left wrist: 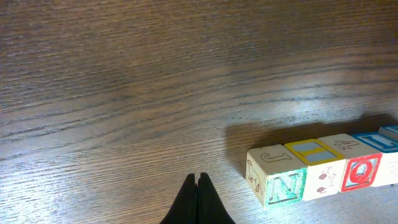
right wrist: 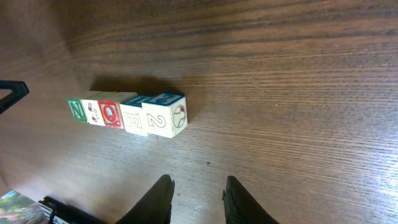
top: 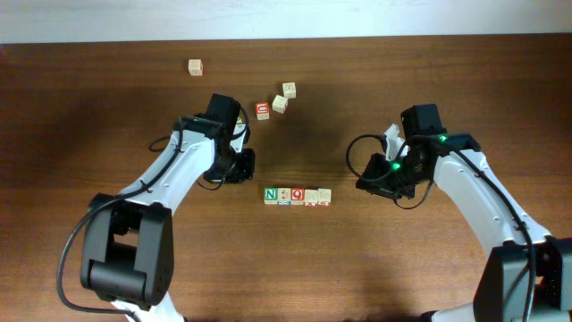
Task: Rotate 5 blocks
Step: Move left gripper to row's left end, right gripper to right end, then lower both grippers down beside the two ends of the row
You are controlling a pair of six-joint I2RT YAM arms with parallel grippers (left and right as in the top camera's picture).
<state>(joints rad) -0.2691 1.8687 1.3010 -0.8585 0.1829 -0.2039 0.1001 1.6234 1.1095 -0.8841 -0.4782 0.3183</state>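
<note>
Five light-wood blocks stand in a touching row on the table. From the left they are a green "N" block, a pale block, a red "Q" block, another pale block and a blue-marked block. My left gripper is shut and empty, just left of the "N" block. On the other side of the row my right gripper is open, with nothing between its fingers.
Several loose cubes lie at the back of the table: one at far left, two pale ones and a red-lettered one. The dark wood table reaches to a light strip along the far edge.
</note>
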